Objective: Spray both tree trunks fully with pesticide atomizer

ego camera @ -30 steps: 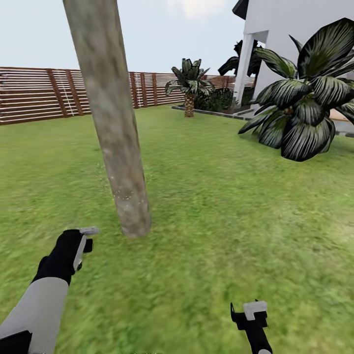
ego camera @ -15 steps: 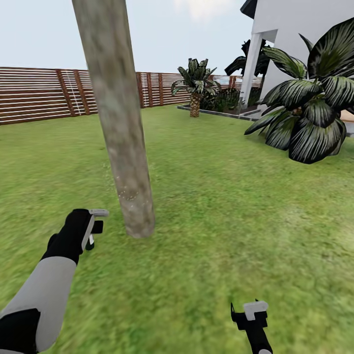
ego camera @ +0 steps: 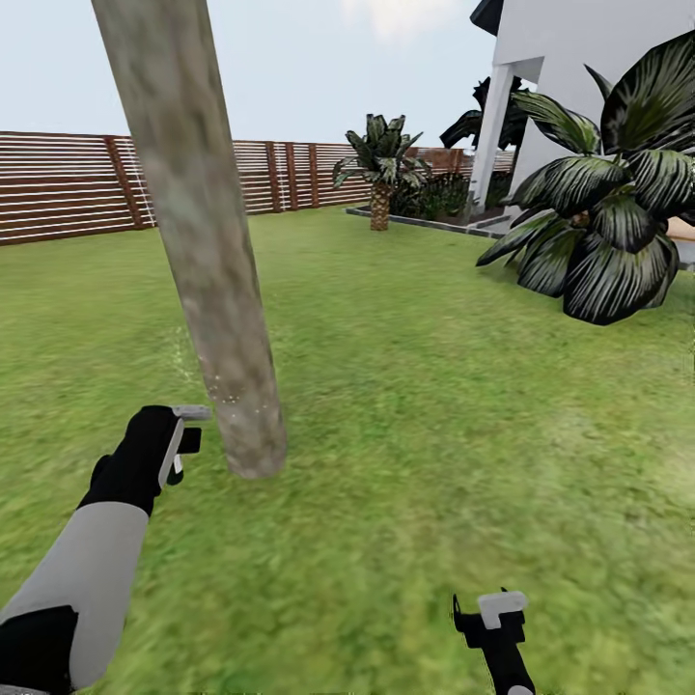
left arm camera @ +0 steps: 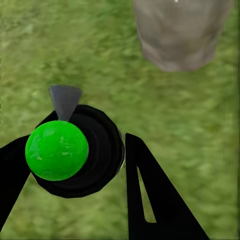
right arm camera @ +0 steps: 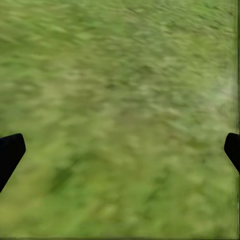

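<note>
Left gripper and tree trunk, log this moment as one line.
left gripper: shut on atomizer | nozzle toward tree trunk base | right gripper: open, over grass

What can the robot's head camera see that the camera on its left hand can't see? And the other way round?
The head view alone has the wooden fence, the white house, the palm, the sky and the right gripper. The left wrist view alone has a bright green ball top on a black round body with a grey nozzle, the atomizer, between the left gripper's fingers. Both show the tree trunk base and the grass.
</note>
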### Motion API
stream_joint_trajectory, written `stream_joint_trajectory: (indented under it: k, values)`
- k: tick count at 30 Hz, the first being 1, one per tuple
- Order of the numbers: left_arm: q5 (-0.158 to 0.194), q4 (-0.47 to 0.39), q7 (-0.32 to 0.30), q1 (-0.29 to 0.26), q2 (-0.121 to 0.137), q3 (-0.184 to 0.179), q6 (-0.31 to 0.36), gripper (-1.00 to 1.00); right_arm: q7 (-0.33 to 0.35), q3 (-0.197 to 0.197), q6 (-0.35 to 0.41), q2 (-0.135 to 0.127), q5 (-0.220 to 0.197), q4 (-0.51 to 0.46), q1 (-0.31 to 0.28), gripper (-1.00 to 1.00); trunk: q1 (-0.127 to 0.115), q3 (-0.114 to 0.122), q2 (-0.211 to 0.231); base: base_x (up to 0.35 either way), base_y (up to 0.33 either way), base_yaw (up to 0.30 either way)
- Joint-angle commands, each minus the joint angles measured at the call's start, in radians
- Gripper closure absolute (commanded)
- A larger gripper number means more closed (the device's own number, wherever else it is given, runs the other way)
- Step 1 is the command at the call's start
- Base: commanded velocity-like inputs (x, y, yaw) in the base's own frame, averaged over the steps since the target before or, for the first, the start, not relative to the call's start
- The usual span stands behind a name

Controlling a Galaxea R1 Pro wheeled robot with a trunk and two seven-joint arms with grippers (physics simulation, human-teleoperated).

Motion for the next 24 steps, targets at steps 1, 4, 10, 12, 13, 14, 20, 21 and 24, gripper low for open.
stream_joint_trajectory:
  k: [1,4,10,12,13,14,20,21,24]
  values:
    - [0.0,-0.001,0.001,-0.001,0.001,0.001,0.004,1.0,-0.004,0.009,-0.001,0.0,-0.005,0.0,0.0,-1.0,0.0,-0.001,0.0,-0.149,-0.255,0.0]
    - [0.001,-0.001,0.001,-0.006,-0.005,0.0,0.004,1.0,-0.004,0.008,-0.001,0.0,-0.005,0.0,0.0,-1.0,0.0,-0.001,0.0,-0.111,-0.149,0.0]
    - [0.005,0.021,0.0,-0.082,-0.007,-0.068,0.035,1.0,-0.004,0.009,-0.001,0.0,-0.005,0.0,0.0,-1.0,0.0,-0.001,0.0,-0.008,-0.01,0.0]
    - [0.001,0.01,0.0,-0.074,-0.005,-0.073,0.036,1.0,-0.004,0.008,-0.001,0.0,-0.005,0.0,0.0,-1.0,0.0,-0.001,0.0,0.0,0.0,0.0]
    - [0.002,-0.004,0.0,-0.071,-0.002,-0.072,0.036,1.0,-0.004,0.009,-0.001,0.0,-0.005,0.0,0.0,-1.0,0.0,-0.001,0.0,0.116,0.0,0.0]
    - [0.005,-0.018,0.0,-0.069,0.004,-0.068,0.037,1.0,-0.004,0.009,-0.002,0.0,-0.005,0.0,0.0,-1.0,0.0,-0.001,0.0,0.28,0.0,0.0]
    - [0.005,-0.026,0.0,-0.066,0.007,-0.068,0.037,1.0,-0.004,0.009,-0.002,0.0,-0.005,0.0,0.0,-1.0,0.0,-0.001,0.0,0.328,0.0,0.0]
    - [0.004,-0.027,0.0,-0.066,0.007,-0.069,0.037,1.0,-0.004,0.009,-0.002,0.0,-0.005,0.0,0.0,-1.0,0.0,-0.001,0.0,0.337,-0.006,0.0]
    - [0.004,-0.027,0.001,-0.063,0.007,-0.069,0.036,1.0,-0.004,0.009,-0.002,0.0,-0.005,0.0,0.0,-1.0,0.0,-0.001,0.0,0.25,-0.133,0.0]
